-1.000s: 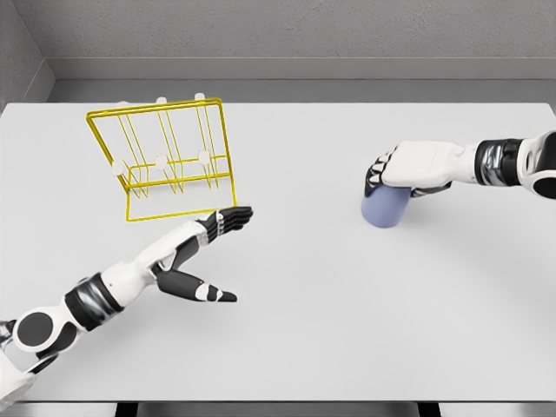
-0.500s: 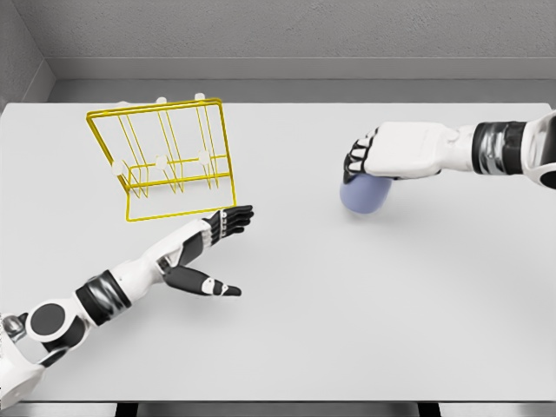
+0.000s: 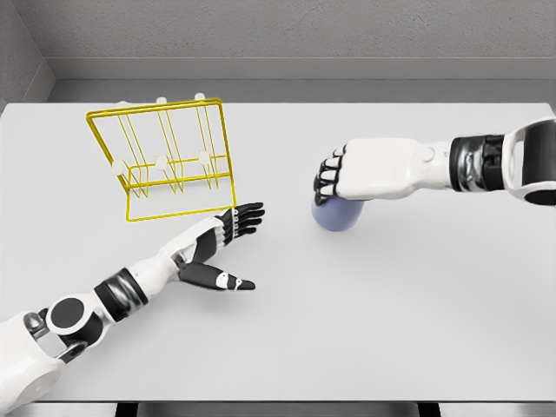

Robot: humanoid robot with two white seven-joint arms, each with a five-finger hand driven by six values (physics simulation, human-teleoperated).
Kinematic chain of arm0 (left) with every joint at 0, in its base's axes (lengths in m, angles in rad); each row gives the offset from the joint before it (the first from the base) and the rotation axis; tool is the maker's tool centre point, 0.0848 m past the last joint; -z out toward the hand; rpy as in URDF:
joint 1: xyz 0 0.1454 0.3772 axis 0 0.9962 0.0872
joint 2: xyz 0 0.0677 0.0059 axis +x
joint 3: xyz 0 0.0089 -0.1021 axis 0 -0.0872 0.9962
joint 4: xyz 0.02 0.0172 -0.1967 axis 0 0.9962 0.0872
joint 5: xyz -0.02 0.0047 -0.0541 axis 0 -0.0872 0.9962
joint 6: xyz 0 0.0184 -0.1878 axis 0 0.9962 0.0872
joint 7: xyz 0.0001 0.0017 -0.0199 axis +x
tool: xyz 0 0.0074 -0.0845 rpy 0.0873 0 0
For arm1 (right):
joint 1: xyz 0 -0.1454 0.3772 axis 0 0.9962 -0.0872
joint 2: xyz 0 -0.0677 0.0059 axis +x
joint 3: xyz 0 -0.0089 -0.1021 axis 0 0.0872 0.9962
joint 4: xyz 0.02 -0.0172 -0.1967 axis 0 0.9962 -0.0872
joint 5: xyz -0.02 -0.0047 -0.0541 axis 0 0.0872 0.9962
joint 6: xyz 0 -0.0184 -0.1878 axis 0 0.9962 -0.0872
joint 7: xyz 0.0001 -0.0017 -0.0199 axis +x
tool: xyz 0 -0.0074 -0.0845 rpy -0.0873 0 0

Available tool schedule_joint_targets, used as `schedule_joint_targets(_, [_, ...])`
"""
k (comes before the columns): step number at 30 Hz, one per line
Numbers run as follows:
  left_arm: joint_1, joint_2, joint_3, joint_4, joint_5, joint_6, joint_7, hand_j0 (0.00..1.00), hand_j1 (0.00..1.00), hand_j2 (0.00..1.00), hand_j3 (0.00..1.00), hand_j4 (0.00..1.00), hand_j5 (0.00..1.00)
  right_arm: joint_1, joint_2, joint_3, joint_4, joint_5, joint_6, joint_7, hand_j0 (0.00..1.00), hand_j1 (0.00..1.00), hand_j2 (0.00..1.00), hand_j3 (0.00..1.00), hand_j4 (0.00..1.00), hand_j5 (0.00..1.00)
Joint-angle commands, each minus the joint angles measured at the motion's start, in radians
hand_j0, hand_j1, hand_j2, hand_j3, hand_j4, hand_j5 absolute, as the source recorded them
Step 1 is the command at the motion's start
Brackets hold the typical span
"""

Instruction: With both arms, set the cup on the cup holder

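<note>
Right hand [image 3: 360, 171] reaching in from the right, palm down, fingers [image 3: 328, 176] curled over the top of the cup [image 3: 337, 214] and clamped on it; cup directly beneath the palm, over the table [image 3: 391, 304]. Left hand [image 3: 219, 241] flat and empty, fingers spread apart, thumb stuck out toward the near edge, well left of the cup. Holder [image 3: 169, 156], yellow wire with 2 rows of pegs, just beyond the left fingertips [image 3: 254, 213], far left of the right hand.
</note>
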Motion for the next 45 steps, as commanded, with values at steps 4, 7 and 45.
schedule_joint_targets(4, [-0.002,-0.002,0.0,0.009,0.002,0.0,0.0,1.0,1.0,1.0,1.0,1.0,1.0,0.023,0.039,0.022,-0.005,-0.01,0.006,-0.002,0.56,0.56,0.56,0.56,0.56,0.56])
schedule_joint_targets(7, [-0.003,-0.002,0.0,0.012,0.002,0.0,0.0,1.0,1.0,1.0,1.0,1.0,1.0,0.029,0.056,0.024,-0.005,-0.01,0.006,-0.002,0.56,0.56,0.56,0.56,0.56,0.56])
schedule_joint_targets(45, [-0.014,-0.002,0.0,0.036,0.002,-0.001,0.0,1.0,1.0,1.0,1.0,1.0,1.0,0.055,0.094,0.077,-0.003,0.004,0.006,0.005,1.0,1.0,1.0,1.0,1.0,1.0])
